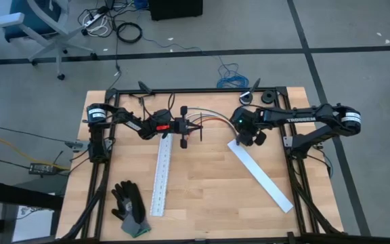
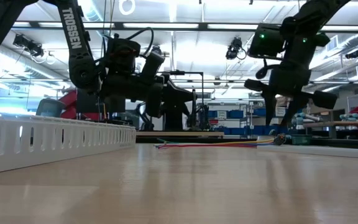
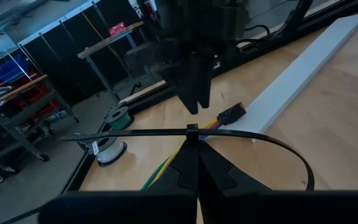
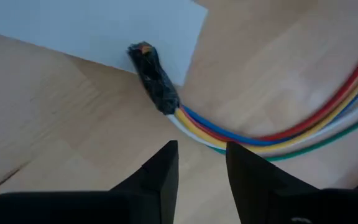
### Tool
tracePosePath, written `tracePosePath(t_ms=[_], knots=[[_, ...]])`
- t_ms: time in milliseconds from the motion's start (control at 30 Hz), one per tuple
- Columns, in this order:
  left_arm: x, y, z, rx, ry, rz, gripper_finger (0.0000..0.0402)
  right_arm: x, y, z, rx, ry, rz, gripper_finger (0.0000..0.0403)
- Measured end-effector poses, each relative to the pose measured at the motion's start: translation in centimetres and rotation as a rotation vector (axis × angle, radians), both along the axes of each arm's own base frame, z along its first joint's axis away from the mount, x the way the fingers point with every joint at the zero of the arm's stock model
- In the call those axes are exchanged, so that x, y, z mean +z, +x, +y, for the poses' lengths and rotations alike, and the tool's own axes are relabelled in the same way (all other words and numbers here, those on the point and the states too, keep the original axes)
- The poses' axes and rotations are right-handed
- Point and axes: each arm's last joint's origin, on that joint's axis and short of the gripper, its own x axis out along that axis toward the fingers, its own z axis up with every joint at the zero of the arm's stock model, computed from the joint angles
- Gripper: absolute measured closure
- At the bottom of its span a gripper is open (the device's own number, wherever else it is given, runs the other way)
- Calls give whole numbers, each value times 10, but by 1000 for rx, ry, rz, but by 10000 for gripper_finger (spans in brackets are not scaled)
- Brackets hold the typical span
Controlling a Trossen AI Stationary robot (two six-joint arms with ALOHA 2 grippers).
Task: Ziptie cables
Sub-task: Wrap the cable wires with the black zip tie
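Observation:
The cables (image 1: 212, 116) are a bundle of red, blue, yellow, white and green wires lying in an arc on the wooden table, seen also in the low view (image 2: 210, 144). One end is wrapped in black tape (image 4: 154, 74) and rests beside a white strip. My left gripper (image 1: 185, 129) points level over the bundle's other end, shut on the thin black ziptie (image 3: 260, 135). My right gripper (image 1: 248, 139) hangs open above the taped end (image 3: 232, 113), pointing steeply down, its fingertips (image 4: 166, 165) clear of the wires. My left gripper pinches the ziptie at a small thickening partway along it (image 3: 193, 129), between its two shut fingertips. The fingers come in level from the table's left and lie across the strip. The ziptie is lifted clear; one arm sticks out straight and the other curves down over bare table on the near side of the cables.
A slotted white strip (image 1: 161, 176) lies lengthwise near the table's middle, and a flat white strip (image 1: 263, 173) runs diagonally at the right. A black glove (image 1: 128, 207) lies at the near left. Small spools (image 1: 266, 98) stand at the far edge. A blue wire coil (image 1: 230, 76) lies on the floor beyond.

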Motion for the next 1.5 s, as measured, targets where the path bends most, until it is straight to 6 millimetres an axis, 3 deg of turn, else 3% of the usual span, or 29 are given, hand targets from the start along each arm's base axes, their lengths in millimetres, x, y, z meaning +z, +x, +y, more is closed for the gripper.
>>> tracePosePath(t_ms=[433,667,833,1000,1100,1233,1500], knots=[[0,1,-4,-8,-3,3,401,-25,13,12,113,27,100,295],[0,1,-4,-8,-5,3,401,-30,24,10,-62,12,12,384],[0,1,-4,-7,-20,2,401,-6,26,4,-278,-33,-118,384],[0,1,-3,2,-49,-4,401,28,32,8,-413,188,-332,385],[3,5,-3,17,-65,-11,401,32,41,14,-498,293,-378,385],[5,10,-5,8,-54,2,401,21,64,24,-531,355,-397,385],[7,15,-8,-2,-72,7,401,7,110,34,-557,321,-396,385]])
